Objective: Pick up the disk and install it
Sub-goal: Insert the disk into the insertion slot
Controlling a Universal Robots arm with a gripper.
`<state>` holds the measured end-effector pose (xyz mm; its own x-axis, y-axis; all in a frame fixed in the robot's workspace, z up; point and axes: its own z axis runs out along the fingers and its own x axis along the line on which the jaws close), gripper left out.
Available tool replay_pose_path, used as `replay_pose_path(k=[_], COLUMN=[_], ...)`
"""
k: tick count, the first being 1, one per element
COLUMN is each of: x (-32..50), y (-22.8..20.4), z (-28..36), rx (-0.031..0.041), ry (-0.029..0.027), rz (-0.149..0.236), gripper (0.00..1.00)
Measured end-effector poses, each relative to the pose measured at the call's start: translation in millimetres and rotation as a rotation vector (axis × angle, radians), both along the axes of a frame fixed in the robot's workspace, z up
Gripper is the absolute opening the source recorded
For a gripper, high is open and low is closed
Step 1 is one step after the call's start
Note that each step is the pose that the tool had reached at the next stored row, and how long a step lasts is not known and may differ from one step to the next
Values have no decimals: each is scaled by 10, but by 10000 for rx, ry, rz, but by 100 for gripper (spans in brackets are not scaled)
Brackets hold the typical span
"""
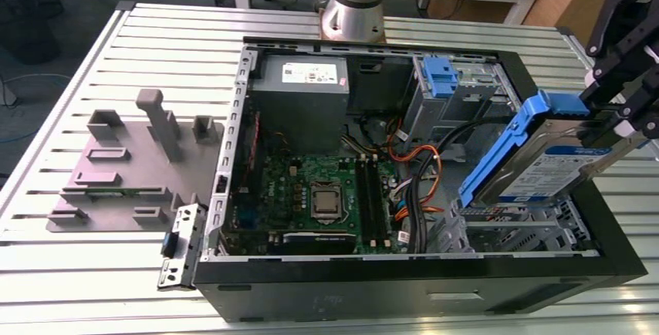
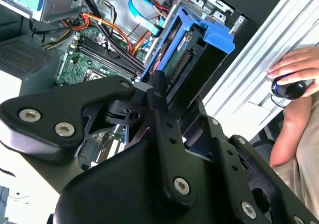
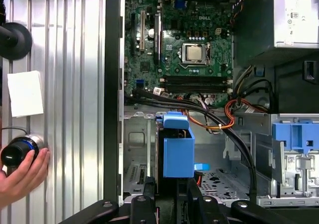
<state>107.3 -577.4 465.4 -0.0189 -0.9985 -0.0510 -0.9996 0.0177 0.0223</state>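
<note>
Exterior view puts my black gripper (image 1: 616, 123) at its right edge, above the near corner of the open black desktop computer case (image 1: 412, 292), which lies on its side on the slatted aluminium table (image 1: 92, 273). My fingers are clenched on the disk (image 1: 556, 169), a flat silver-grey hard drive with a white-and-blue label and blue plastic carrier rails along its edges. I hold it by its upper end, lifted clear of the table and steeply tilted, its lower end dipping towards the bare metal drive cage (image 1: 515, 231) in that corner. Whether that lower end touches the cage I cannot tell. In the second wrist view the disk (image 2: 192, 59) juts out beyond my fingers (image 2: 158, 97), its connector edge bare and turned towards me, with the green motherboard (image 2: 82, 59) beyond it. In the first wrist view the disk (image 3: 178, 152) hangs over the perforated cage floor, just beside the orange and black cables (image 3: 219, 119). A person's hand (image 3: 22, 171) rests on a round black knob (image 3: 17, 152) on the table outside the case. As I judge it, the pick-up is done and the installing is not: the disk is neither level nor seated in the cage.
</note>
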Motion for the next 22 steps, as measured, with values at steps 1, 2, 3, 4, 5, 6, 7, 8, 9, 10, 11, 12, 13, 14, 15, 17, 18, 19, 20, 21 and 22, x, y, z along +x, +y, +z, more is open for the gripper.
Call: replay_pose_path(k=[1,2,3,4,5,6,7,8,9,10,11,12,13,14,15,17,18,19,20,21,22], x=[3,7,10,14,20,27,33,37,37,37,37,37,38,38,38,38,38,38,38,38,38], y=[0,0,0,0,0,0,0,0,0,0,0,0,0,0,0,0,0,0,0,0,0], z=[-8,-15,-18,-20,-24,-29,-34,-40,-45,-49,-54,-58,-58,-58,-58,-59,-59,-60,-64,-67,-70], rx=[-1,0,-2,-3,-1,2,0,-2,-2,-2,-1,-1,-2,-2,-2,-1,-1,-1,1,0,-1], ry=[0,0,0,0,0,0,0,0,0,0,0,0,0,0,0,0,0,0,0,0,0], rz=[-16,-30,-36,-37,-37,-37,-37,-37,-37,-33,-25,-11,0,3,3,4,4,4,4,4,4], gripper=[35,35,35,35,35,35,35,35,35,35,35,35,35,35,35,35,35,35,35,35,35])
